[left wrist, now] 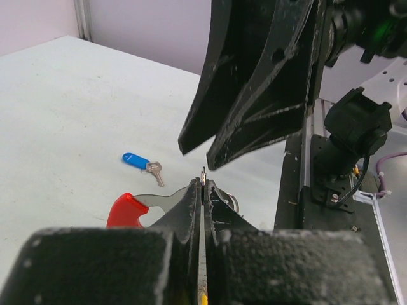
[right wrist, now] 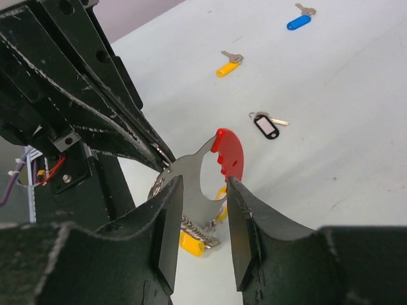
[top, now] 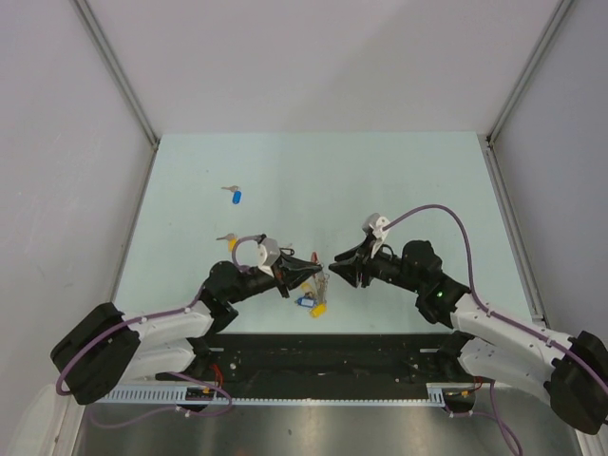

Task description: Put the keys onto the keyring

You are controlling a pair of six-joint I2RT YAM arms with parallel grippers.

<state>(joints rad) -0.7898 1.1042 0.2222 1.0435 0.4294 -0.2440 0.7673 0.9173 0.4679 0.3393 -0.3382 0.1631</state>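
Note:
My left gripper (top: 309, 268) (left wrist: 203, 184) is shut on the edge of the keyring (right wrist: 191, 175), a silver plate with a red arc (right wrist: 229, 152) (left wrist: 127, 210), and holds it above the table. My right gripper (right wrist: 200, 216) (top: 334, 266) is open, with its jaws just short of the keyring's silver plate. A yellow tag (right wrist: 191, 243) and small rings show just beneath the keyring; I cannot tell whether they are attached. A blue-tagged key (top: 236, 196) (right wrist: 297, 22) and a yellow-tagged key (top: 228, 241) (right wrist: 226, 67) lie loose on the table. Another blue-tagged key (left wrist: 137, 159) lies near the keyring.
A small black-rimmed oval tag (right wrist: 266, 126) lies on the table beyond the keyring. The black base rail (top: 323, 356) runs along the near edge. Grey walls enclose the light green table (top: 380, 180) on three sides.

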